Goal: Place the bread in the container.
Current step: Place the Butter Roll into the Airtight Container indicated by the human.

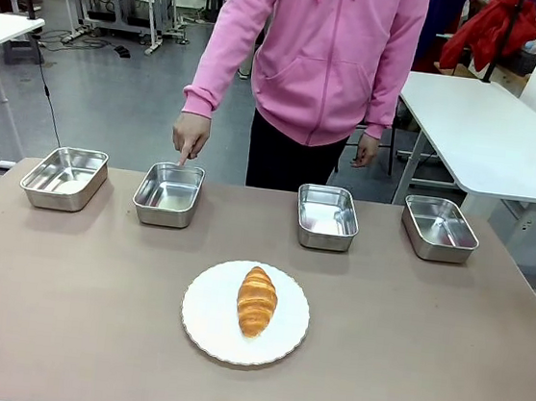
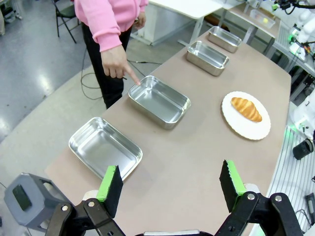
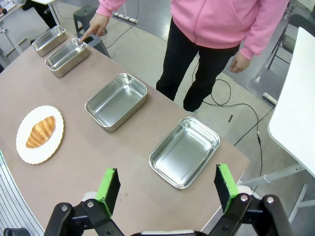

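The bread [image 1: 256, 301], a golden-brown croissant, lies on a round white plate [image 1: 211, 322] at the table's near middle. A person's hand [image 1: 189, 136] points a finger down at the far rim of the container [image 1: 168, 193], the second steel pan from the left. In the left wrist view my left gripper [image 2: 171, 184] hangs open and empty above the table's end, well short of the container [image 2: 160, 101] and the bread [image 2: 246, 109]. From the other end, my right gripper [image 3: 167, 189] is open and empty too, far from the bread [image 3: 41, 132] and the container [image 3: 66, 57].
Three more identical steel pans stand in the same row along the far edge: one at the far left [image 1: 64, 177], two to the right [image 1: 327, 217] [image 1: 439, 228]. The person stands behind the table [image 1: 407, 342]. White tables stand beyond.
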{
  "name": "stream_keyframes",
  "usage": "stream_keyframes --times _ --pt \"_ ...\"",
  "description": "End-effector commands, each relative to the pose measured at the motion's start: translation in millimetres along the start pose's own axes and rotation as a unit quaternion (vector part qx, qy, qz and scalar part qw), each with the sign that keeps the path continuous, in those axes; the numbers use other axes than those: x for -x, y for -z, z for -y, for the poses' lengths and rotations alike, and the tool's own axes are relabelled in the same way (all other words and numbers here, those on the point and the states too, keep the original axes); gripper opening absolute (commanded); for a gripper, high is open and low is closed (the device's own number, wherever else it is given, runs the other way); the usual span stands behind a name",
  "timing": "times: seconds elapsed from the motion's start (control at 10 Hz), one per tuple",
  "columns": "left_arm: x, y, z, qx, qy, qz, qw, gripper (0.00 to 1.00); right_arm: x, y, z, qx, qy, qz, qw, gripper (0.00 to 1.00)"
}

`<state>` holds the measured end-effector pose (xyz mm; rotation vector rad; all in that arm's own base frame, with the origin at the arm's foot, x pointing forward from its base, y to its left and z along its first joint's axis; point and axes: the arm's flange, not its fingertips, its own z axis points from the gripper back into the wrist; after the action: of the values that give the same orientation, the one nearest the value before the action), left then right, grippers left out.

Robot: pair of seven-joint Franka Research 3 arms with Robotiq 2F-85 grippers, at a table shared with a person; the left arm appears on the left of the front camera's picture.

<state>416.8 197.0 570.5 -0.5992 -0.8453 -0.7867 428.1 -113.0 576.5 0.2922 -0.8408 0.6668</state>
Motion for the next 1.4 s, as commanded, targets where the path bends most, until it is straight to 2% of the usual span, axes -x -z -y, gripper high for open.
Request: stream_keyframes --times 0.0,0.1,0.4,0.6,0.7,0.8,0.9,1.2,1.3 --pt "-1 0 1 0.001 0.004 0.001 1.000 1.00 -2 0 0 -0.004 -0.001 0.006 1.000 1.00" --pt "0 0 0 0.000 0.000 0.000 1.000 1.00 -2 0 0 -0.004 -0.001 0.006 1.000 1.00" --pt "-46 45 68 -0.025 -0.057 -0.051 0.997 1.00 -2 0 0 -0.004 -0.001 0.006 1.000 1.00" --pt "-83 98 116 -0.029 -0.088 -0.095 0.991 1.00 -2 0 0 -0.004 -0.001 0.006 1.000 1.00" --pt "-99 130 143 -0.036 -0.128 -0.107 0.985 1.00 -2 0 0 -0.004 -0.001 0.006 1.000 1.00" --pt "-106 167 167 -0.074 -0.165 -0.138 0.974 1.00 -2 0 0 -0.004 -0.001 0.006 1.000 1.00" --pt "-108 209 191 -0.113 -0.194 -0.166 0.960 1.00 -2 0 0 -0.004 -0.001 0.006 1.000 1.00" --pt "-95 297 252 -0.160 -0.199 -0.187 0.949 1.00 -2 0 0 -0.004 -0.001 0.006 1.000 1.00" --pt "-84 325 278 -0.163 -0.192 -0.211 0.944 1.00 -2 0 0 -0.004 -0.001 0.006 1.000 1.00"
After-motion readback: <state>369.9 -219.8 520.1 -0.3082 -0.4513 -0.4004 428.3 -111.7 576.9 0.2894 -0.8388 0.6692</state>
